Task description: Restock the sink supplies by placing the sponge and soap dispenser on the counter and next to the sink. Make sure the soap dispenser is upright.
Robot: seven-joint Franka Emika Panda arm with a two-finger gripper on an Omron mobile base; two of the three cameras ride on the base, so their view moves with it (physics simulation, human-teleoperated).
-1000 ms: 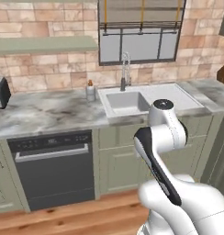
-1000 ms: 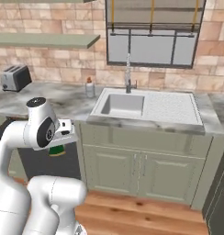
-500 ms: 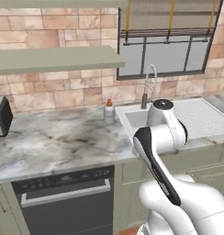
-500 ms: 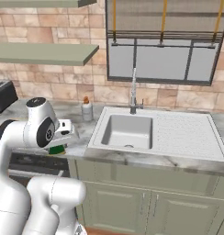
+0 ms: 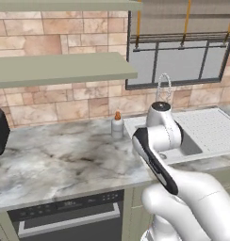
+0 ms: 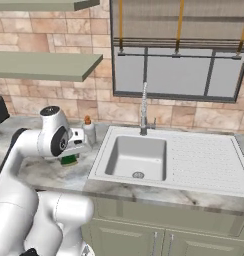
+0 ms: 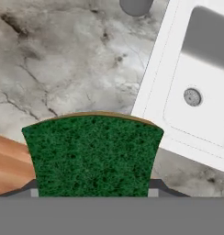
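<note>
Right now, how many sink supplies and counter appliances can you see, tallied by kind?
Sponge: 1, held in the pincer
Soap bottle: 1, upright on the counter beside the sink
Toaster: 1
Faucet: 1
Total: 4

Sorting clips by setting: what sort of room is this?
A home kitchen, rendered: a marble counter, a sink with a faucet under a window, and a dishwasher below.
</note>
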